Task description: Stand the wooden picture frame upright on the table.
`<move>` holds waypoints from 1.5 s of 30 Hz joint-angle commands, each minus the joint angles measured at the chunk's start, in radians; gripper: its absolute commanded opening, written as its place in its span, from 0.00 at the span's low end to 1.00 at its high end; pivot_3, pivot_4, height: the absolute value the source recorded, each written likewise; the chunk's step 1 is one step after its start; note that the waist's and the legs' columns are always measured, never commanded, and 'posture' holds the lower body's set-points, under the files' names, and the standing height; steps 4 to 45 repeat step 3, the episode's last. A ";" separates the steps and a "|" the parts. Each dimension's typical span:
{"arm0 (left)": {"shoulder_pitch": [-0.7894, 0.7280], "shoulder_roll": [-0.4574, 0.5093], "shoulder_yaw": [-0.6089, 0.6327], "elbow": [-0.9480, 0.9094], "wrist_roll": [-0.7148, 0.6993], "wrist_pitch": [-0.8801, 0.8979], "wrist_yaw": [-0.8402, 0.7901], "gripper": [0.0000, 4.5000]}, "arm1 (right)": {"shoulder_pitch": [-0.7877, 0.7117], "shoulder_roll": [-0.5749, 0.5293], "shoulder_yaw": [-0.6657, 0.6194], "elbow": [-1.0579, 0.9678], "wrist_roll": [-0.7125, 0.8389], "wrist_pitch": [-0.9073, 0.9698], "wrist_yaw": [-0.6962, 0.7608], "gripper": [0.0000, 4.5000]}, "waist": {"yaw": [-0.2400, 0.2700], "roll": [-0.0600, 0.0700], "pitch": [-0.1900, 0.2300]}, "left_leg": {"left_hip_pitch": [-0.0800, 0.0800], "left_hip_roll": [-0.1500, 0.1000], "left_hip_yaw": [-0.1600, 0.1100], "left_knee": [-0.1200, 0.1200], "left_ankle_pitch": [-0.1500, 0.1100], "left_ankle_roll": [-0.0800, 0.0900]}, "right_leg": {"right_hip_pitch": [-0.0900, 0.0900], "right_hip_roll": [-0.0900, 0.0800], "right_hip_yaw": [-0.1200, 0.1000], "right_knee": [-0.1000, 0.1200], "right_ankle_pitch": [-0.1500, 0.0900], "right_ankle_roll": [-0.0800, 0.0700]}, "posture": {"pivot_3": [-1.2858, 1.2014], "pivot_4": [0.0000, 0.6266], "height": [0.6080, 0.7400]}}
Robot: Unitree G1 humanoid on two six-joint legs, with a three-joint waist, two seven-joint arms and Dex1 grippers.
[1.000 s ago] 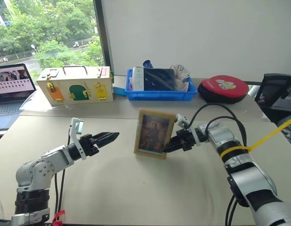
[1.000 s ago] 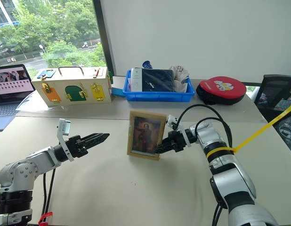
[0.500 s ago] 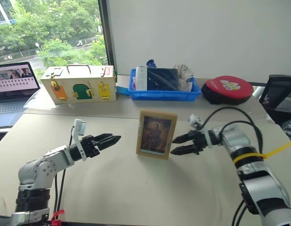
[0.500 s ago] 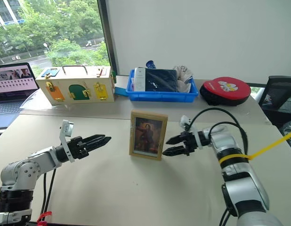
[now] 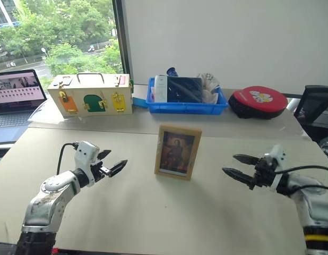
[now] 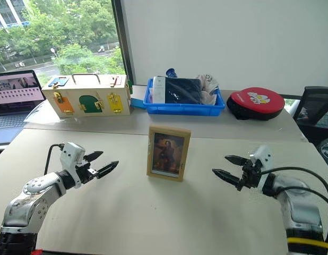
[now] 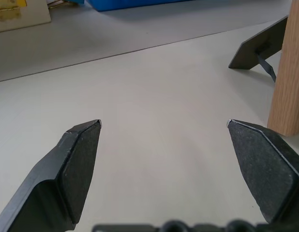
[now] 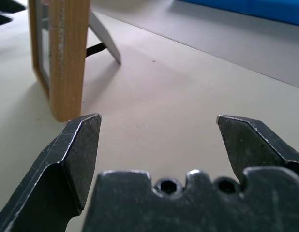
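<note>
The wooden picture frame (image 5: 178,151) stands upright in the middle of the beige table (image 5: 153,212), its dark portrait facing me. In the wrist views its light-wood edge (image 8: 66,53) and the fold-out stand (image 7: 258,48) behind it rest on the tabletop. My left gripper (image 5: 112,163) is open to the left of the frame, apart from it, with nothing between its fingers. To the right of the frame my right gripper (image 5: 236,166) is open and empty, well away from the wood.
Along the far side of the table sit a cream wooden box with coloured latches (image 5: 91,95), a blue tray of items (image 5: 188,95) and a red round case (image 5: 258,101). A laptop (image 5: 15,98) is at the far left, a dark chair (image 5: 315,106) at the right.
My right gripper has let go of the frame's right edge, opened and drawn back to the right. The left gripper has rolled and sunk slightly. The frame stays standing.
</note>
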 commanded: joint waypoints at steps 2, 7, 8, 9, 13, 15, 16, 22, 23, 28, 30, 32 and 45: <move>0.015 -0.011 -0.008 -0.036 0.018 -0.005 0.024 1.00 | 0.043 0.001 -0.023 -0.116 0.038 0.028 -0.086 0.99 | -0.007 0.001 0.000 | 0.000 0.000 0.000 0.000 0.000 0.000 | -0.001 0.000 0.001 0.000 0.000 0.000 | 0.52 0.24 0.89; 0.013 -0.004 -0.018 -0.037 0.024 -0.008 0.012 1.00 | 0.044 0.002 -0.022 -0.119 0.045 0.034 -0.095 0.99 | -0.007 0.001 0.000 | 0.001 0.000 0.000 0.000 0.000 0.000 | -0.001 0.000 0.001 0.000 0.000 0.000 | 0.52 0.24 0.89; 0.013 -0.004 -0.018 -0.037 0.024 -0.008 0.012 1.00 | 0.044 0.002 -0.022 -0.119 0.045 0.034 -0.095 0.99 | -0.007 0.001 0.000 | 0.001 0.000 0.000 0.000 0.000 0.000 | -0.001 0.000 0.001 0.000 0.000 0.000 | 0.52 0.24 0.89; 0.013 -0.004 -0.018 -0.037 0.024 -0.008 0.012 1.00 | 0.044 0.002 -0.022 -0.119 0.045 0.034 -0.095 0.99 | -0.007 0.001 0.000 | 0.001 0.000 0.000 0.000 0.000 0.000 | -0.001 0.000 0.001 0.000 0.000 0.000 | 0.52 0.24 0.89; 0.013 -0.004 -0.018 -0.037 0.024 -0.008 0.012 1.00 | 0.044 0.002 -0.022 -0.119 0.045 0.034 -0.095 0.99 | -0.007 0.001 0.000 | 0.001 0.000 0.000 0.000 0.000 0.000 | -0.001 0.000 0.001 0.000 0.000 0.000 | 0.52 0.24 0.89; 0.013 -0.004 -0.018 -0.037 0.024 -0.008 0.012 1.00 | 0.044 0.002 -0.022 -0.119 0.045 0.034 -0.095 0.99 | -0.007 0.001 0.000 | 0.001 0.000 0.000 0.000 0.000 0.000 | -0.001 0.000 0.001 0.000 0.000 0.000 | 0.52 0.24 0.89; 0.013 -0.004 -0.018 -0.037 0.024 -0.008 0.012 1.00 | 0.044 0.002 -0.022 -0.119 0.045 0.034 -0.095 0.99 | -0.007 0.001 0.000 | 0.001 0.000 0.000 0.000 0.000 0.000 | -0.001 0.000 0.001 0.000 0.000 0.000 | 0.52 0.24 0.89; 0.013 -0.004 -0.018 -0.037 0.024 -0.008 0.012 1.00 | 0.044 0.002 -0.022 -0.119 0.045 0.034 -0.095 0.99 | -0.007 0.001 0.000 | 0.001 0.000 0.000 0.000 0.000 0.000 | -0.001 0.000 0.001 0.000 0.000 0.000 | 0.52 0.24 0.89; 0.013 -0.004 -0.018 -0.037 0.024 -0.008 0.012 1.00 | 0.044 0.002 -0.022 -0.119 0.045 0.034 -0.095 0.99 | -0.007 0.001 0.000 | 0.001 0.000 0.000 0.000 0.000 0.000 | -0.001 0.000 0.001 0.000 0.000 0.000 | 0.52 0.24 0.89; 0.013 -0.004 -0.018 -0.037 0.024 -0.008 0.012 1.00 | 0.044 0.002 -0.022 -0.119 0.045 0.034 -0.095 0.99 | -0.007 0.001 0.000 | 0.001 0.000 0.000 0.000 0.000 0.000 | -0.001 0.000 0.001 0.000 0.000 0.000 | 0.52 0.24 0.89; 0.013 -0.004 -0.018 -0.037 0.024 -0.008 0.012 1.00 | 0.044 0.002 -0.022 -0.119 0.045 0.034 -0.095 0.99 | -0.007 0.001 0.000 | 0.001 0.000 0.000 0.000 0.000 0.000 | -0.001 0.000 0.001 0.000 0.000 0.000 | 0.52 0.24 0.89; 0.013 -0.004 -0.018 -0.037 0.024 -0.008 0.012 1.00 | 0.044 0.002 -0.022 -0.119 0.045 0.034 -0.095 0.99 | -0.007 0.001 0.000 | 0.001 0.000 0.000 0.000 0.000 0.000 | -0.001 0.000 0.001 0.000 0.000 0.000 | 0.52 0.24 0.89; 0.013 -0.004 -0.018 -0.037 0.024 -0.008 0.012 1.00 | 0.044 0.002 -0.022 -0.119 0.045 0.034 -0.095 0.99 | -0.007 0.001 0.000 | 0.001 0.000 0.000 0.000 0.000 0.000 | -0.001 0.000 0.001 0.000 0.000 0.000 | 0.52 0.24 0.89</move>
